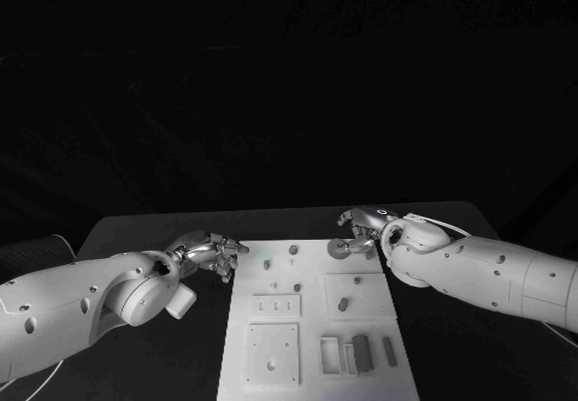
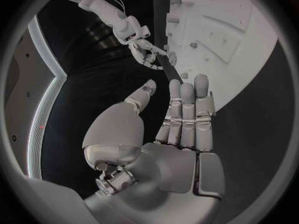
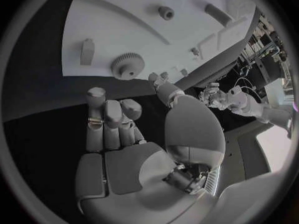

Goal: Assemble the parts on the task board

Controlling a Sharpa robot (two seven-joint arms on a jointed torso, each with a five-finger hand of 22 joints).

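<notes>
The white task board lies in the middle of the table. A grey gear sits near its far right corner. My right hand hovers just over that corner, fingers apart and empty. In the right wrist view the gear lies on the board just beyond the fingertips, untouched, with a small grey peg beside it. My left hand hangs by the board's far left edge, empty; its fingers stand straight with the thumb apart.
Small grey pegs stand on the far part of the board. Raised square plates and grey bars lying flat fill its near part. Black table surrounds it. The left wrist view also shows my right hand.
</notes>
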